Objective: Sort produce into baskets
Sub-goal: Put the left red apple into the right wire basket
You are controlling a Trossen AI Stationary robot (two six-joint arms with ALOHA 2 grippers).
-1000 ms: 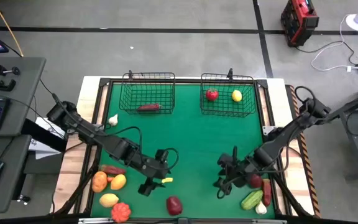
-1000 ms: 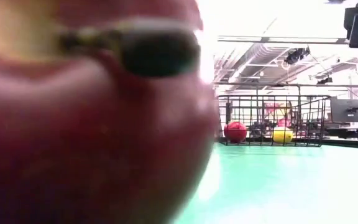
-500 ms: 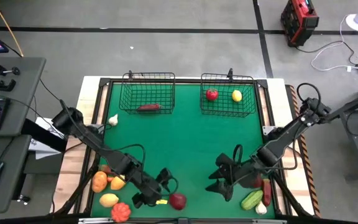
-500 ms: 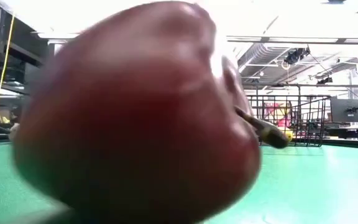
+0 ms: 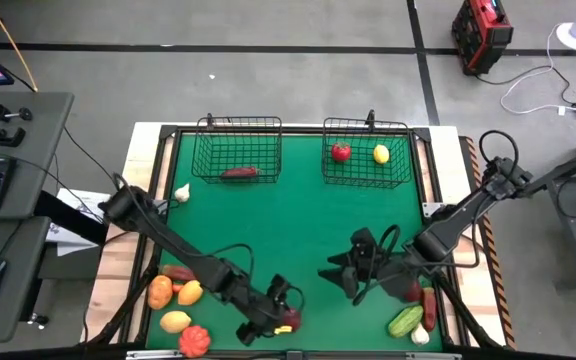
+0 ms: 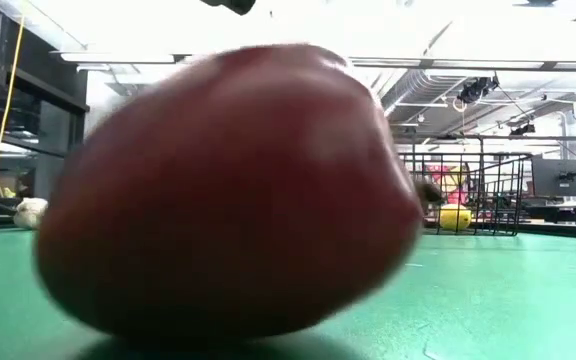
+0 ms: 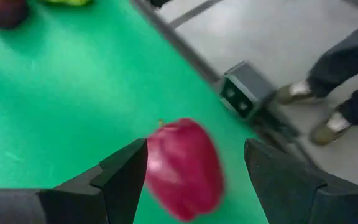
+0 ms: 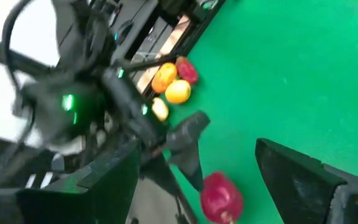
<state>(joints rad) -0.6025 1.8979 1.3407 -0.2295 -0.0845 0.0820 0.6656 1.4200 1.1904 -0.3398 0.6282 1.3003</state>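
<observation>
A dark red apple (image 5: 290,321) lies on the green mat by the table's near edge and fills the low view (image 6: 228,190). My left gripper (image 7: 196,142) has come low over it and is open, with one finger on each side of the apple (image 7: 185,165). My right gripper (image 5: 336,280) hangs open above the mat to the right of the apple, holding nothing. The left basket (image 5: 206,160) holds a dark red piece (image 5: 239,172). The right basket (image 5: 408,165) holds a red piece (image 5: 341,152) and a yellow one (image 5: 381,153). My left gripper comes at the apple slanting down from the table's left. One finger (image 7: 126,174) lies right against the apple's side (image 7: 156,163), and the other stands apart from it. Whether that finger touches the apple, I cannot tell. The apple rests on the mat.
Orange, yellow, maroon and red produce (image 5: 176,300) is clustered at the near left. A green cucumber (image 5: 405,321), a red chili and a maroon piece lie at the near right. White garlic (image 5: 181,192) sits at the left edge. A person's feet (image 7: 328,106) show beyond the near edge.
My left gripper has gone down and toward the near edge and the right, bringing its open fingers around the apple. The apple has rolled a little, its stem turning from the top to the side. My right gripper has risen and tipped upward.
</observation>
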